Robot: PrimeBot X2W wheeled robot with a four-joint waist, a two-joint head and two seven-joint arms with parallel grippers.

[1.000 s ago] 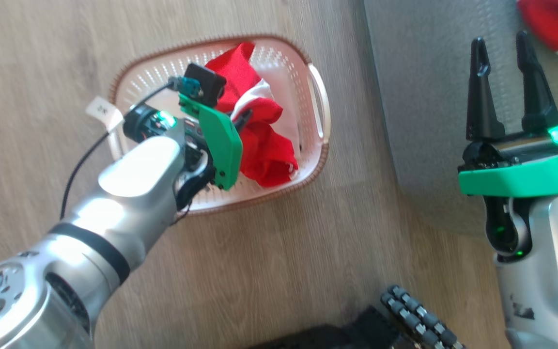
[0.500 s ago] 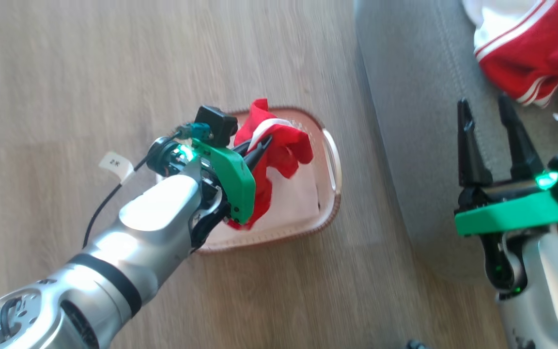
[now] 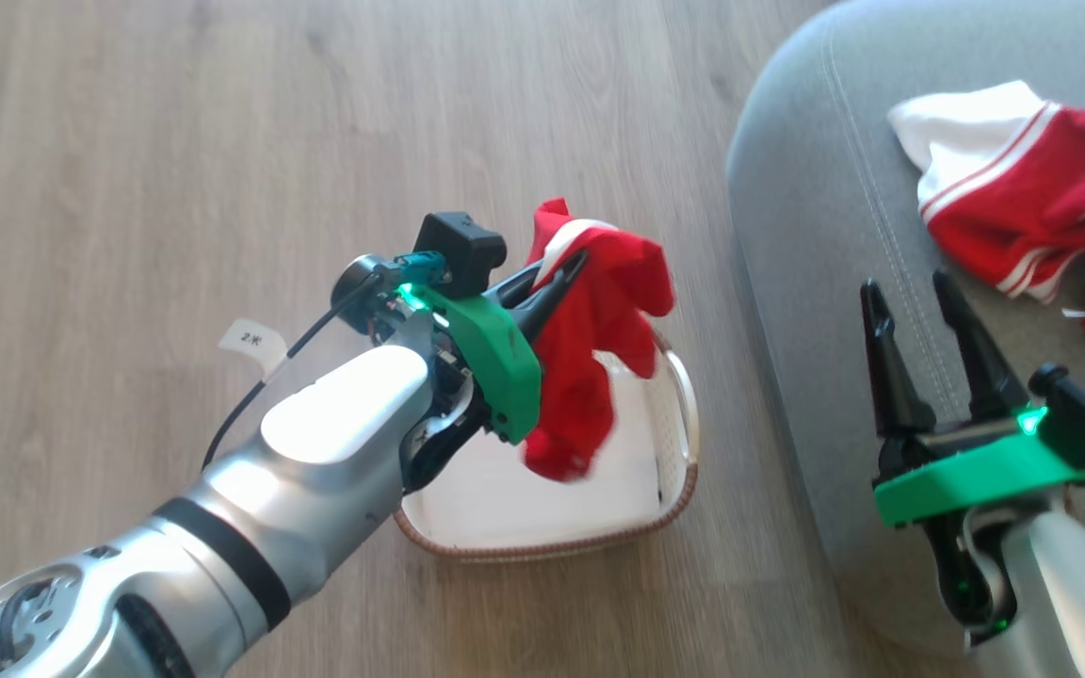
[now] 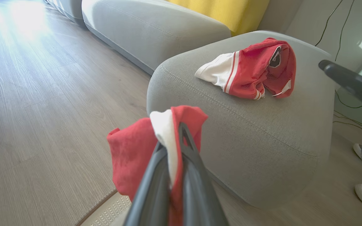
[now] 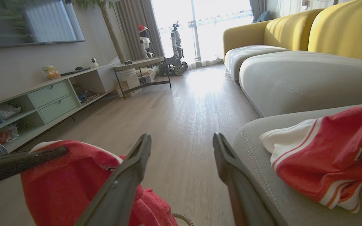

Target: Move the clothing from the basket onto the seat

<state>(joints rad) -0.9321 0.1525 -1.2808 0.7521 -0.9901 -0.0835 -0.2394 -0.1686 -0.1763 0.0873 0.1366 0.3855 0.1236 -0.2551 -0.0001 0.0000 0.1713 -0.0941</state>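
Above the basket (image 3: 505, 499) | left gripper (image 3: 575, 264) pinched tight on red shirt (image 3: 590, 377), hanging clear | other shirt (image 3: 1004, 207) on seat (image 3: 816, 235) | right gripper (image 3: 908, 292) spread wide, empty | risk: thin fold slips out, shirt drops to floor (image 3: 175, 141) short of seat

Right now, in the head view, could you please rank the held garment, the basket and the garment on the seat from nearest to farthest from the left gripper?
1. The held garment: clamped in the left gripper, hanging from it.
2. The basket: just beneath it, on the floor.
3. The garment on the seat: off to the right, lying on the grey seat.
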